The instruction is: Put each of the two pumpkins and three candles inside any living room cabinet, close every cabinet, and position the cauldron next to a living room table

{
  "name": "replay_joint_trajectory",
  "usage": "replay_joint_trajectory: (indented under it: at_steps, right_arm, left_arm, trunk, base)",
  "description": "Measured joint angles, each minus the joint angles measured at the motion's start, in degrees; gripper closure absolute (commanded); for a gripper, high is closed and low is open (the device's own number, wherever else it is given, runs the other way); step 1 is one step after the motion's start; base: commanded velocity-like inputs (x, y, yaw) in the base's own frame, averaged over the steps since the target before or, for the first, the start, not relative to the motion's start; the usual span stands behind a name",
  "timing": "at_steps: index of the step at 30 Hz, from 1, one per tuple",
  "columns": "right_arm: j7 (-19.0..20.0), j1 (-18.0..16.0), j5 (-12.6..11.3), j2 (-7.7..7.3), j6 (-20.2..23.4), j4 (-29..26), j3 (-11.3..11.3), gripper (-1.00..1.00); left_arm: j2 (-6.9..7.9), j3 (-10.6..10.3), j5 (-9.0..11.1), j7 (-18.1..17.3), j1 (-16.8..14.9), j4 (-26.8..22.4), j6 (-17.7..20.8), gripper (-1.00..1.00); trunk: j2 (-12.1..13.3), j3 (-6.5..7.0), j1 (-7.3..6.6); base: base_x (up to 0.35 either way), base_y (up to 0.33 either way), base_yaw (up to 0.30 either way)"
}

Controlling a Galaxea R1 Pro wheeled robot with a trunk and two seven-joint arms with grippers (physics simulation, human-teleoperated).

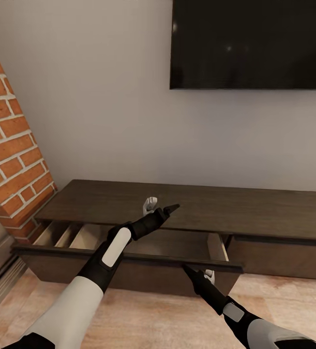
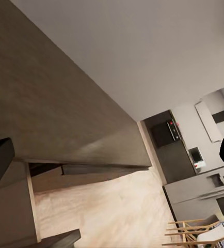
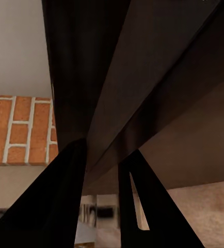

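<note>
Robot faces the cabinet [image 1: 255, 213], long low dark brown unit against the wall under a wall TV [image 1: 251, 43], brick fireplace [image 1: 12, 145] at its left end. The cabinet's left drawer [image 1: 128, 261] is pulled out toward the robot; its long front panel runs left-right across the head view. Visible parts of the drawer interior show pale dividers, no pumpkins or candles seen; the middle is hidden behind the left arm.

Left gripper [image 1: 158, 207] is up over the cabinet top, above and behind the open drawer; one dark finger points right, one pale part points up, so it looks spread, holding nothing. Left wrist view looks along the cabinet top toward a kitchen area in the distance.

Right gripper [image 1: 196, 276] sits at the drawer front's right portion, just at its top edge. In the right wrist view its two dark fingers [image 3: 55, 206] straddle the dark panel edge, closed on it and gripping it.

Key relation: the drawer front lies directly ahead of the right gripper, long axis crosswise to the fingers, cabinet body beyond it. Right arm is clearly the nearer one. Judgement: closing means pushing the panel straight away from the robot, toward the wall; off-centre contact near the right end could skew the drawer.
</note>
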Motion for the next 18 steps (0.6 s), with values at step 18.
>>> replay_joint_trajectory:
  at_steps: [18]
  right_arm:
    - [0.0,0.0,0.1,0.50,-0.1,0.0,0.3,1.00]
  left_arm:
    - [0.00,0.0,0.0,0.0,0.0,0.0,0.1,-1.00]
  trunk:
    - [0.0,0.00,0.01]
  base:
    - [-0.209,0.000,0.000]
